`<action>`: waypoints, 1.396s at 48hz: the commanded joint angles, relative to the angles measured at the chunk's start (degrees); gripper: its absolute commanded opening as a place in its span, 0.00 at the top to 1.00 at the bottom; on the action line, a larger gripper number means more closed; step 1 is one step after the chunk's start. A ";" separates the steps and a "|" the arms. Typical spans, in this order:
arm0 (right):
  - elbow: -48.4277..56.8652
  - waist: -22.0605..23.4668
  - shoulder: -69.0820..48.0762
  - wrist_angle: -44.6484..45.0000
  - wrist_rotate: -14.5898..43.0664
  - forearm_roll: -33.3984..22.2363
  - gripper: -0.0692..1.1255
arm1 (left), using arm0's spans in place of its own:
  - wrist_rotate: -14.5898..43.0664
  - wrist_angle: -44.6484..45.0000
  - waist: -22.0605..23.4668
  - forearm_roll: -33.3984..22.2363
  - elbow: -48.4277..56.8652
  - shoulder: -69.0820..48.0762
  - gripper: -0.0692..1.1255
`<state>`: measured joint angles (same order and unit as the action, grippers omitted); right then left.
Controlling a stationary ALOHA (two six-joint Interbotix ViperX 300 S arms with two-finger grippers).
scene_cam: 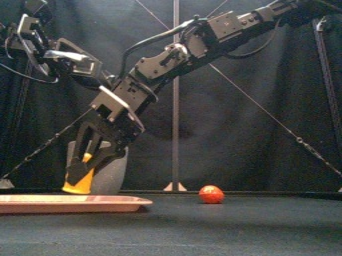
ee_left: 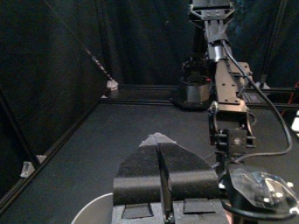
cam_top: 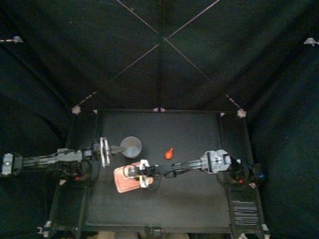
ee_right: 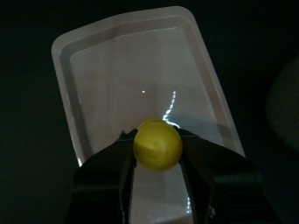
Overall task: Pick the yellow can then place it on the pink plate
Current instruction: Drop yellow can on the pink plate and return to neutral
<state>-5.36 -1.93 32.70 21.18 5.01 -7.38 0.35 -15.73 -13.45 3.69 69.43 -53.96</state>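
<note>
My right gripper (ee_right: 158,166) is shut on the yellow can (ee_right: 158,144), a small rounded yellow toy. It hangs just above the pink plate (ee_right: 122,70), over about the middle of it. The front view shows the can (scene_cam: 83,168) tilted in the right gripper (scene_cam: 86,160), a little above the plate (scene_cam: 54,204) at the left. From above, the right gripper (cam_top: 147,170) reaches over the plate (cam_top: 125,180) from the right. My left gripper (ee_left: 163,185) is shut on nothing and rests at the table's left (cam_top: 112,149).
A tall grey speckled cup (cam_top: 130,145) stands behind the plate, close to the left gripper, and shows behind the can in the front view (scene_cam: 112,172). A small red round toy (scene_cam: 210,194) lies on the table right of the plate (cam_top: 171,149).
</note>
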 commanded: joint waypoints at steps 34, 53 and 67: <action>7.73 2.11 -9.84 -14.77 1.49 3.16 0.13 | 0.00 -0.53 -1.41 0.18 -0.09 0.26 0.93; 36.83 6.33 -29.97 -44.65 1.05 6.77 0.13 | 0.00 -0.53 -1.41 0.18 -0.09 0.26 0.93; 54.58 9.84 -43.24 -58.10 1.05 7.91 0.13 | 0.00 -0.53 -1.41 0.18 0.09 0.35 0.93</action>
<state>46.41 7.03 -5.63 -34.19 6.06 -0.09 0.35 -15.73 -14.77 3.69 70.22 -53.88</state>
